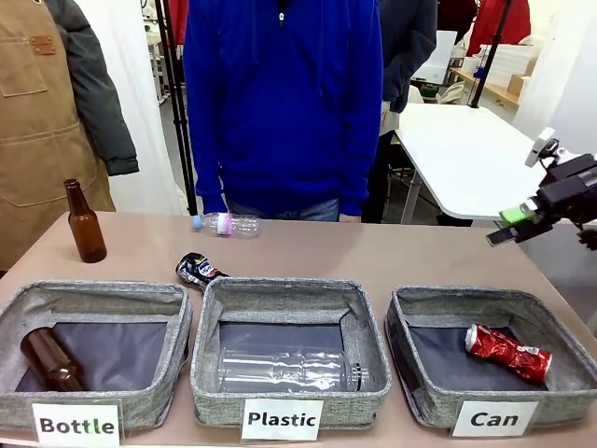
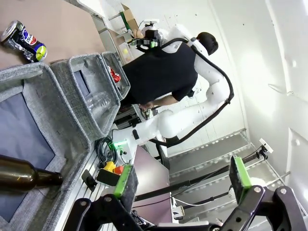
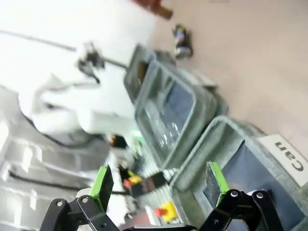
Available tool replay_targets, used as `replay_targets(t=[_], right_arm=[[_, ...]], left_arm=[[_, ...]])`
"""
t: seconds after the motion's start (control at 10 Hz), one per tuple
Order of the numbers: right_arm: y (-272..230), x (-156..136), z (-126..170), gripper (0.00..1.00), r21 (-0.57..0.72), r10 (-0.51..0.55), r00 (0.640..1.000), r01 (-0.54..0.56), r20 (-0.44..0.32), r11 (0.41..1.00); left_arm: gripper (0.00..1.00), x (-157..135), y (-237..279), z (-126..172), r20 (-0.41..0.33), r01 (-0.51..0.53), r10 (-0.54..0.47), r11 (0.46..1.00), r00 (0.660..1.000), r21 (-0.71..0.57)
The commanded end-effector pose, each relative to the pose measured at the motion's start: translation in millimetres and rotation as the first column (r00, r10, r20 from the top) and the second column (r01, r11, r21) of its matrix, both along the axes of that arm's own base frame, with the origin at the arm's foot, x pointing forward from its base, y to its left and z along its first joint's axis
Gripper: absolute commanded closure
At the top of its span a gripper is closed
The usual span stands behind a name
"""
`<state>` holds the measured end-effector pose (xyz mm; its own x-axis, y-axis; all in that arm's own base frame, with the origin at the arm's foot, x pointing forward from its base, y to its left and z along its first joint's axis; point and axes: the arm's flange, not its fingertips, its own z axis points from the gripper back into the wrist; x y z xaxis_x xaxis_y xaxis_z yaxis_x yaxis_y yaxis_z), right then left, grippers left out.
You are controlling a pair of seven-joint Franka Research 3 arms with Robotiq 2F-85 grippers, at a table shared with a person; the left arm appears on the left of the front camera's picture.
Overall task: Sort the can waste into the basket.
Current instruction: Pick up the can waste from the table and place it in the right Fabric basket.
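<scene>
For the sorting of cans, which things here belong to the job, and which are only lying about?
Job:
- black can on the table
- red can in the Can basket

Lying about:
- standing brown bottle
- loose clear bottle
- Bottle basket with second brown bottle
- Plastic basket with second clear bottle

crushed can [image 1: 507, 353] in right basket [image 1: 424, 397] | other can [image 1: 200, 271] on table [image 1: 420, 257]
</scene>
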<state>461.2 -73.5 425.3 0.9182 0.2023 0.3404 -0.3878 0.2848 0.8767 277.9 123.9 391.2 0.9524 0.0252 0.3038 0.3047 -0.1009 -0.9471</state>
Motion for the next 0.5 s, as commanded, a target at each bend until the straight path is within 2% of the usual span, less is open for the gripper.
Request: replay_targets(t=[0.0, 0.2, 0.3, 0.4], right_arm=[[-8.7, 28.7, -3.4, 0.00, 0.134, -0.124, 0.989, 0.135, -0.084, 0.982], [-9.2, 31.3, -9.6, 0.00, 0.126, -0.165, 0.984, 0.172, -0.064, 0.977], [-17.1, 23.8, -22.1, 0.00, 0.111, -0.117, 0.990, 0.126, -0.082, 0.986], [-17.1, 23.8, -22.1, 0.00, 0.111, -0.117, 0.990, 0.126, -0.082, 0.986]], left_arm=[[0.00, -2.6, 2.5, 3.0, -0.007, 0.010, -0.010, 1.000, 1.000, -0.007], [0.00, -2.6, 2.5, 3.0, -0.007, 0.010, -0.010, 1.000, 1.000, -0.007], [0.00, -2.6, 2.5, 3.0, -0.007, 0.010, -0.010, 1.000, 1.000, -0.007], [0.00, -2.6, 2.5, 3.0, -0.007, 0.010, -0.010, 1.000, 1.000, -0.007]])
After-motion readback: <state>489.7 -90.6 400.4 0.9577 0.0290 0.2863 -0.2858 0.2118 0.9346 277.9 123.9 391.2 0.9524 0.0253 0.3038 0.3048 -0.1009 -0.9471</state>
